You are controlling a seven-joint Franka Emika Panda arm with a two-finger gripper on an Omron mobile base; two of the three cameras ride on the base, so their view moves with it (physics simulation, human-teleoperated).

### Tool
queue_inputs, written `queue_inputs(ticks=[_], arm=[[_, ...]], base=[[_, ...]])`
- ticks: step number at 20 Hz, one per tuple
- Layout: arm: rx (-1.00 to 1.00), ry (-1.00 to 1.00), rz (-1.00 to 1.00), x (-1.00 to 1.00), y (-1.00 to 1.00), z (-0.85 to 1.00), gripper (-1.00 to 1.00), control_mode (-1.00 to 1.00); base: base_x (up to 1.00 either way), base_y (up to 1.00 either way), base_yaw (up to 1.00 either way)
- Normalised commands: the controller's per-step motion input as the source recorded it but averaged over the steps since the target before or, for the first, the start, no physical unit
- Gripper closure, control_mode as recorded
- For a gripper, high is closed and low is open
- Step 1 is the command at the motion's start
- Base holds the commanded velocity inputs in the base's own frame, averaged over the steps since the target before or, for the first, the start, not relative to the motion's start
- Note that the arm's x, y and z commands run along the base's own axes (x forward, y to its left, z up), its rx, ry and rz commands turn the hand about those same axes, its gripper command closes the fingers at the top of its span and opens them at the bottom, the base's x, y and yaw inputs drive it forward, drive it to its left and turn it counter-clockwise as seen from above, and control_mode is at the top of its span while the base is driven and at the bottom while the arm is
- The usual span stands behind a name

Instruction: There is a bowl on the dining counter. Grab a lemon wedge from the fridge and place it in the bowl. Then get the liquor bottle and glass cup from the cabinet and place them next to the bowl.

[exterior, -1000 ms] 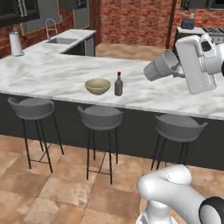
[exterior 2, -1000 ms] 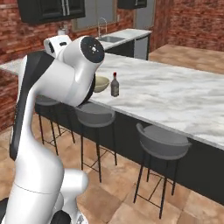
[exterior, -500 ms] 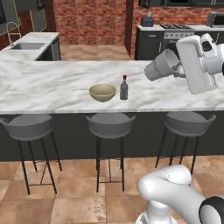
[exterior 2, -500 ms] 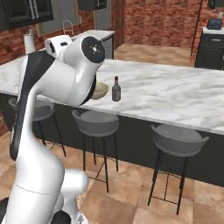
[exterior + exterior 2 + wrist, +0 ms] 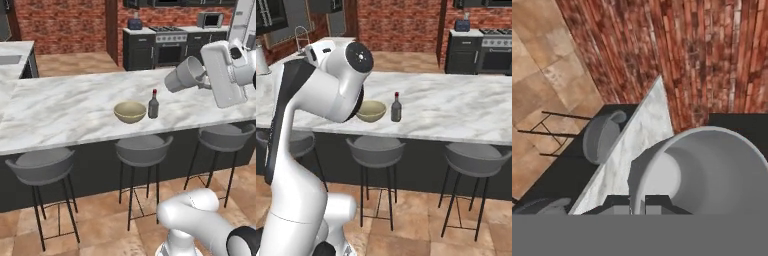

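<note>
My gripper [image 5: 202, 80] is shut on the rim of the glass cup [image 5: 182, 75], a grey tumbler held tipped on its side, high above the right part of the dining counter [image 5: 70, 117]. The hand view looks into the cup [image 5: 704, 167] from close up, with my gripper [image 5: 634, 205] at its rim. The tan bowl [image 5: 130, 111] stands mid-counter with the liquor bottle [image 5: 153, 104] upright just to its right. From the right base view the bowl [image 5: 371, 111] and bottle [image 5: 396, 107] sit beside my arm. The lemon wedge is hidden. The fridge's edge and dark cabinets are in view at the back.
Three grey stools [image 5: 142, 149] stand along the counter's near side. A black stove and low cabinets [image 5: 167, 44] line the brick back wall. A sink tap [image 5: 301, 37] is at the far left. Below the cup lie a counter corner [image 5: 644, 130] and a stool [image 5: 602, 135].
The whole picture has shifted, so the base has moved. The bowl and bottle now sit nearer the middle of both views. The arm keeps its pose, still holding the cup.
</note>
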Motion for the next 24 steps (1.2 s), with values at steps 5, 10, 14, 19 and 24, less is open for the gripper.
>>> queue_inputs(ticks=[5,10,14,19,24], arm=[[0.0,0.0,0.0,0.0,0.0,0.0,1.0,1.0],[0.0,0.0,0.0,0.0,0.0,0.0,1.0,1.0],[0.0,0.0,0.0,0.0,0.0,0.0,1.0,1.0],[0.0,0.0,0.0,0.0,0.0,0.0,1.0,1.0],[0.0,0.0,0.0,0.0,0.0,0.0,1.0,1.0]], base=[[0.67,0.5,-0.3],[0.58,0.59,-0.18],[0.52,0.56,-0.13],[0.66,0.39,-0.09],[0.72,0.09,0.0]])
